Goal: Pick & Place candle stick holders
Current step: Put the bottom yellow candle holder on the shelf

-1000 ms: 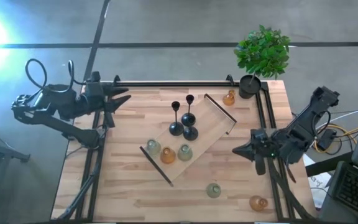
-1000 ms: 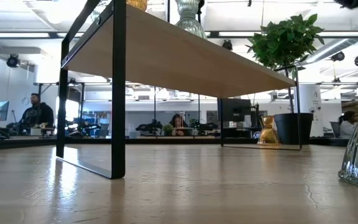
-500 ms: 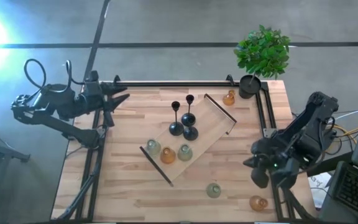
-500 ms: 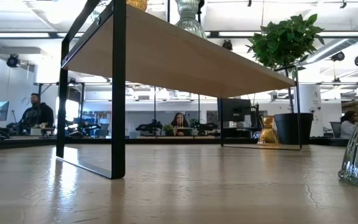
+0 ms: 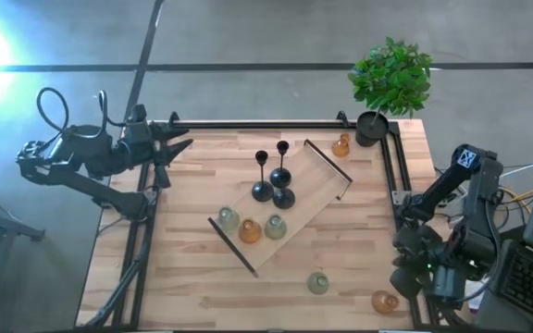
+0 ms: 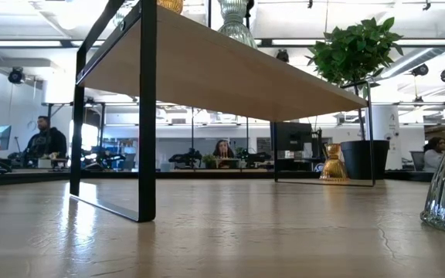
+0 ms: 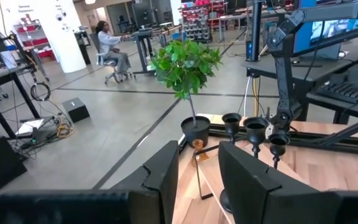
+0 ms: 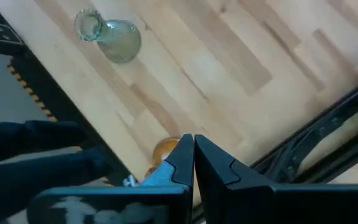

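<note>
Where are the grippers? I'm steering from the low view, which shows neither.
Observer: The right gripper is shut and empty, close by the amber holder at the table's near-right corner.
Operator: And the left?
Observer: The left gripper is open and empty, at the far-left corner.
Operator: What's on the shelf?
Observer: Three black holders and three glass ones.
</note>
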You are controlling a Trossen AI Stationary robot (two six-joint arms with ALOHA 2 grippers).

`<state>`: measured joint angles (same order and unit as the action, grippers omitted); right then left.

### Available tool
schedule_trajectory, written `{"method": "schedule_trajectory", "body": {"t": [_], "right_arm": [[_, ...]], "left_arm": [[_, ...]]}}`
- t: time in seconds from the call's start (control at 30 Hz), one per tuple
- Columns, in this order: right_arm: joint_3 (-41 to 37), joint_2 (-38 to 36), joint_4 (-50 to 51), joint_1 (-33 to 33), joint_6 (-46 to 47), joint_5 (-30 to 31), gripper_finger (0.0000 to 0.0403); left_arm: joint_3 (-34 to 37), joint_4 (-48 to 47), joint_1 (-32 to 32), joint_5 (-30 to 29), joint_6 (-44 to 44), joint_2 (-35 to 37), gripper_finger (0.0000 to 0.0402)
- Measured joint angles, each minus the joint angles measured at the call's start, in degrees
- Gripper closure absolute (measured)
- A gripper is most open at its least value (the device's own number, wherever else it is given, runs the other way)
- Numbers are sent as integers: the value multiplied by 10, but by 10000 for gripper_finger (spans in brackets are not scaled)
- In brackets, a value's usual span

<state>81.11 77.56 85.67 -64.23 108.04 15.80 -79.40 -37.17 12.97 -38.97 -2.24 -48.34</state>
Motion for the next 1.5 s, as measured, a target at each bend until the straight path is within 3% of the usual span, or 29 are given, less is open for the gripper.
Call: {"method": "schedule_trajectory", "body": {"t": [0.13, 0.37, 0.77, 0.93, 1.3, 1.5], "right_arm": [[-8, -2, -47, -17, 15, -10, 394], [-17, 13, -110, -48, -8, -90, 394], [-20, 50, -105, -60, -48, -68, 394], [-20, 50, -99, -60, -23, -68, 394], [-20, 48, -98, -60, -29, -66, 394], [-20, 47, -98, -55, -30, -9, 391]], "left_arm": [[0, -1, 0, 0, -8, 0, 282], [0, -2, 0, 0, -7, 0, 282], [0, -1, 0, 0, 8, -4, 282], [0, -1, 0, -34, 8, -5, 282], [0, -1, 0, -37, 11, -18, 282], [0, -1, 0, -37, 12, -26, 282]]}}
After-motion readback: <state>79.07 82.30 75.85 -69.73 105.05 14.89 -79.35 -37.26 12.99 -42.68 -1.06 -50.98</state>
